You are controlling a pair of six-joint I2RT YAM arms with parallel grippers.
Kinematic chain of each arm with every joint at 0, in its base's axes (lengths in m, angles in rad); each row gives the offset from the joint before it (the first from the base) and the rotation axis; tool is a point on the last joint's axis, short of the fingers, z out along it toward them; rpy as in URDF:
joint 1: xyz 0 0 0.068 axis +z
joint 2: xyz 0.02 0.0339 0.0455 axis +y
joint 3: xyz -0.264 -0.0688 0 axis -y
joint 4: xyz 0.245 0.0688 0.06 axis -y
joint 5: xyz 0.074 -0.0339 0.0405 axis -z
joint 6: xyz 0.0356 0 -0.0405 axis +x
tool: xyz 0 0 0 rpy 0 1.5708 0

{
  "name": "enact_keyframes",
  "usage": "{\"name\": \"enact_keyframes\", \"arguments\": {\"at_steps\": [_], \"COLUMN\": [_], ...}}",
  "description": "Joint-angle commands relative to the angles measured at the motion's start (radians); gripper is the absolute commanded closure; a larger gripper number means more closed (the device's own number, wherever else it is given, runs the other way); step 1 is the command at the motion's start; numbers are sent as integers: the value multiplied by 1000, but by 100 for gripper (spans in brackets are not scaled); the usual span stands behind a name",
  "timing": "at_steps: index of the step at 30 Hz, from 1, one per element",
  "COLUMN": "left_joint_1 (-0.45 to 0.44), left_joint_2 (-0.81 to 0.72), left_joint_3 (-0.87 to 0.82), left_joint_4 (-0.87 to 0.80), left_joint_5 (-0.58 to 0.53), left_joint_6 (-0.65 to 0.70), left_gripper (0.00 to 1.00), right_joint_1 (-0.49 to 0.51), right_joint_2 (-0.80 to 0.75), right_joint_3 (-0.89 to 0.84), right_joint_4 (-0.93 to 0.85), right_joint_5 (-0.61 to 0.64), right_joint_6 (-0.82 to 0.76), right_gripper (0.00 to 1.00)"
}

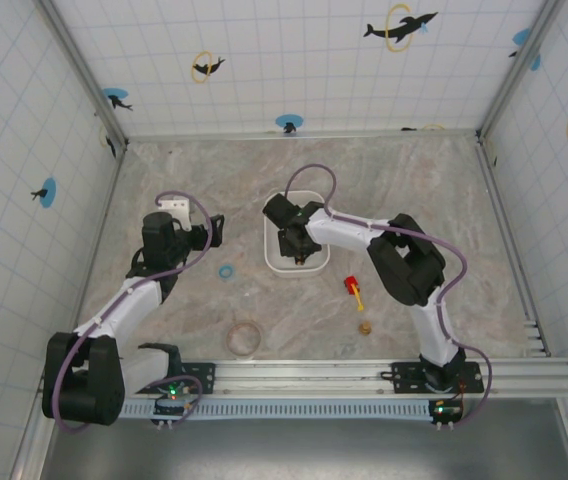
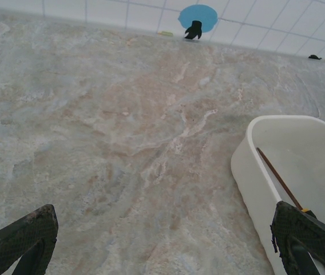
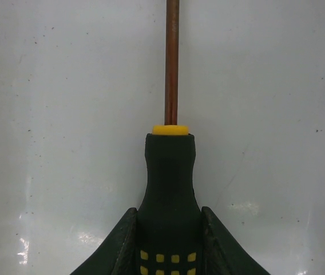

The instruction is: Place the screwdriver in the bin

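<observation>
The slim screwdriver (image 3: 170,189), with its thin dark metal shaft and black-and-yellow handle, is inside the white rounded-rectangle plastic bin (image 1: 309,197). It is carried there by the right gripper (image 3: 168,215), whose jaws pinch the lower handle from both sides, parted no wider than the handle itself. We judge the tool light and stiff, with most of its weight in the handle. The dimpled handle is the place to take hold, as here, since the smooth narrow shaft would likely slip or swivel between the jaws. In the left wrist view the shaft slants across the inside of the bin, though we cannot tell whether its tip touches the floor. If let go, it may roll or slide a little on the hard plastic, but we expect the shallow walls to contain it. The left gripper (image 2: 162,220) hovers with its jaws spread wide and empty over the marble-patterned counter (image 2: 122,126), just beside the bin.
</observation>
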Motion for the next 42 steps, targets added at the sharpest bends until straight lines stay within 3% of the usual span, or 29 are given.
{"name": "enact_keyframes", "arguments": {"at_steps": [1,17,30,36,42], "left_joint_1": [-5,-4,-5,-4,-3], "left_joint_2": [7,-15,-145,-187,-210], "left_joint_3": [-1,2,-47,-103,-143], "left_joint_4": [10,14,150,223,270], "left_joint_5": [-6,-10,-35,-51,-123], "left_joint_6": [19,52,82,151,202], "left_gripper": [3,2,3,2,2], "right_joint_1": [2,-9,-40,-82,-251], "right_joint_2": [28,-31,-177,-341,-536], "right_joint_3": [46,60,210,78,-200], "right_joint_4": [12,-26,-241,-172,37], "right_joint_5": [-10,14,46,111,101], "right_joint_6": [-2,-54,-244,-507,-622], "right_gripper": [67,45,35,33,33]}}
